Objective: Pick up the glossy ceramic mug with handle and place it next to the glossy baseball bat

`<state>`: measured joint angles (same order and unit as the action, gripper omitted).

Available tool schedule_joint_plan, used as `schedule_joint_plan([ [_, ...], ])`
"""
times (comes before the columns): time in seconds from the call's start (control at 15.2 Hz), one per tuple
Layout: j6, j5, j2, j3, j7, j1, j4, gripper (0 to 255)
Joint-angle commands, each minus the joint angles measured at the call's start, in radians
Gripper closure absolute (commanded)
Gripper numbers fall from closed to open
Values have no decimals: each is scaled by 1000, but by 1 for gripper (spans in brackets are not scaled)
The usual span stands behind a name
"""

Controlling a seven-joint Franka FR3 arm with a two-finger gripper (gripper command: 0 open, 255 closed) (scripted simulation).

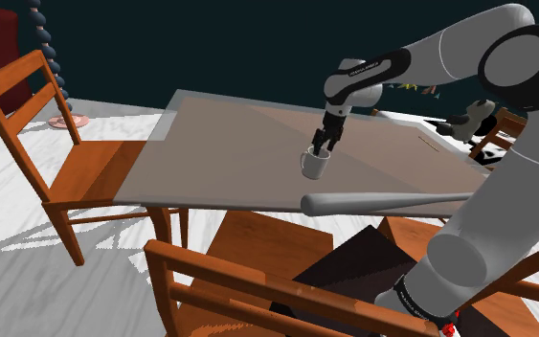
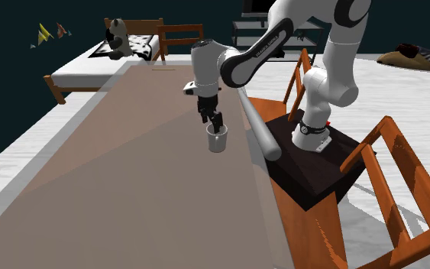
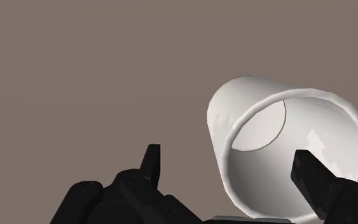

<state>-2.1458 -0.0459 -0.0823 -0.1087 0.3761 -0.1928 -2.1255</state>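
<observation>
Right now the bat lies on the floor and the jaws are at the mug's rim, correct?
No: the bat lies on the table, along its edge, as the shoulder view shows. The jaws are at the mug's rim.

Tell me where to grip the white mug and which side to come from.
Grip the mug by its wall at the rim, coming straight down. It stands upright on the table, mouth open toward the gripper, so the thin wall fits between the fingers: one hangs inside, the other outside, not touching. Closing there should pinch it.
</observation>
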Motion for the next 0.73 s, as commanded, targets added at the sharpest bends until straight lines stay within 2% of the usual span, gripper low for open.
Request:
schedule_joint_plan([
  [0.0,50,5,24,-2,0,-2,26,0],
  [0.13,108,8,45,-3,-3,-2,64,0],
  [0.66,108,8,45,-3,-3,-2,64,0],
])
